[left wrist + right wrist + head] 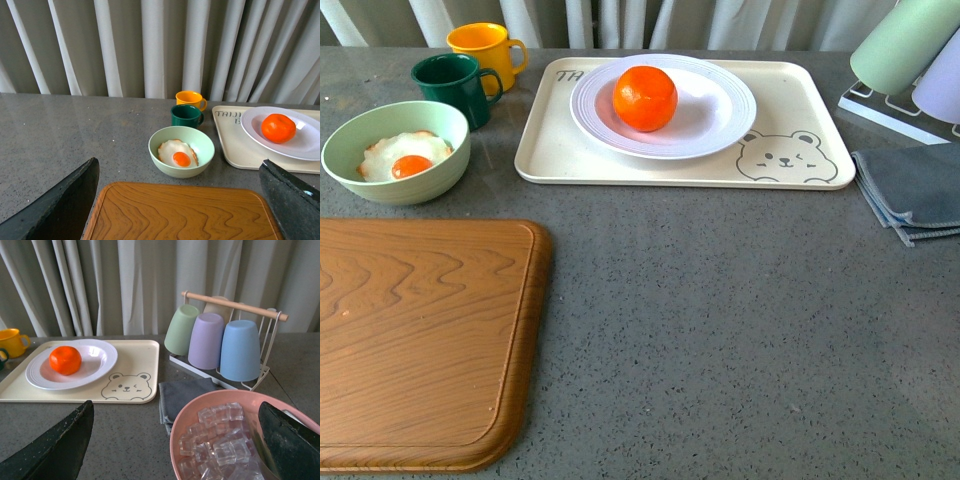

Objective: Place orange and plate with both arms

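The orange [645, 98] sits inside the white plate [720, 115], which rests on the cream bear-print tray [790, 100], well beyond both grippers and touched by neither. The left gripper [177, 200] holds its fingers [60, 205] spread wide above a wooden cutting board [180, 212], a green bowl [202, 150] with a fried egg just ahead. The right gripper [175, 437] is likewise spread apart, a pink bowl of ice cubes [220, 440] between its fingers [55, 447].

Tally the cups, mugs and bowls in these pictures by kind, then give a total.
Mugs: 2, the yellow mug and the green mug.
Rack cups: 4, green cup, purple cup, blue cup, beige cup.
Bowls: 2, the pale green bowl and the pink bowl.
Total: 8.
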Robot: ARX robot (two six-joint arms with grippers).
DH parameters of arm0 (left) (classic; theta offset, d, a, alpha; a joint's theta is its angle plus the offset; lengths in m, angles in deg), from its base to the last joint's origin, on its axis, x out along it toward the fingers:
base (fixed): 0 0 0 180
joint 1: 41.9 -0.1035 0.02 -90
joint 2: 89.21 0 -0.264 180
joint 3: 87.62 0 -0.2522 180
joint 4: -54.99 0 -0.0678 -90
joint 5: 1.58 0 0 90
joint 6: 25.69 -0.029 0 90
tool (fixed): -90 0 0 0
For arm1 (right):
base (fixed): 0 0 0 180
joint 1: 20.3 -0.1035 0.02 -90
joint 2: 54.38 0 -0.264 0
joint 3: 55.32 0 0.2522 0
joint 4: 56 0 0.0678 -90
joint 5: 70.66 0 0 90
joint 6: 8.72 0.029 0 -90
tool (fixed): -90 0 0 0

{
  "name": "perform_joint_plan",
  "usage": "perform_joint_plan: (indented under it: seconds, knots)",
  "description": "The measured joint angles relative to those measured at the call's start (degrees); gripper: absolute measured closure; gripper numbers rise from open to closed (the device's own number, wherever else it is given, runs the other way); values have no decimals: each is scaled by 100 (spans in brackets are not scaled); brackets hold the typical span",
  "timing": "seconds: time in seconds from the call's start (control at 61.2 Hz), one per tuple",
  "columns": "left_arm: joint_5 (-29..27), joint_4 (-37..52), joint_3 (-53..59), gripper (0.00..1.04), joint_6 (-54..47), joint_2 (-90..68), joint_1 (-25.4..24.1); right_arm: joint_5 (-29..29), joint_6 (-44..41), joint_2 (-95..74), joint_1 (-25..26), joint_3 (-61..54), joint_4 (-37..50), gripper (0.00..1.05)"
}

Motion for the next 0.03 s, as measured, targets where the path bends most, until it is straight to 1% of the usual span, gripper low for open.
perform_joint_plan:
  seconds: [0.033]
  knots:
    - [0,0,0,9,0,0,0,0,-2,0,0,0,0,9]
